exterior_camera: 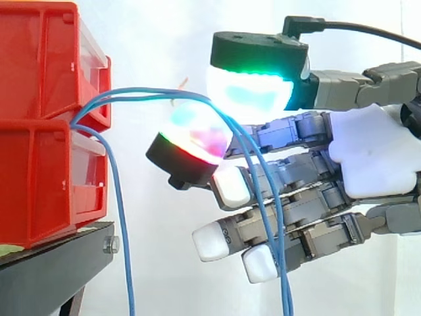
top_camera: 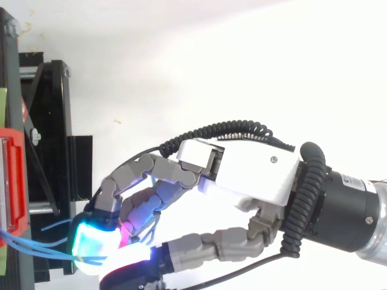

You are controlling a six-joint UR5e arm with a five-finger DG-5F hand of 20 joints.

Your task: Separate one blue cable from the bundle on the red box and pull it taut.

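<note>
Cables [exterior_camera: 283, 276]: blue; arch from bins [exterior_camera: 39, 178] right into hand [exterior_camera: 368, 151], then hang across its fingers [exterior_camera: 329, 230]; 1 more drops beside bins.
Hand: pinching cables between green-lit pad [exterior_camera: 250, 92] and red-lit pad [exterior_camera: 197, 135]; other fingers nearly straight below.
Bins: 2, red, stacked on black stand [exterior_camera: 59, 253].

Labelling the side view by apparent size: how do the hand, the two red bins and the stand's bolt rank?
1. Hand, though maybe nearer the camera.
2. Upper red bin and lower red bin: alike, both cut off.
3. Bolt.
</note>
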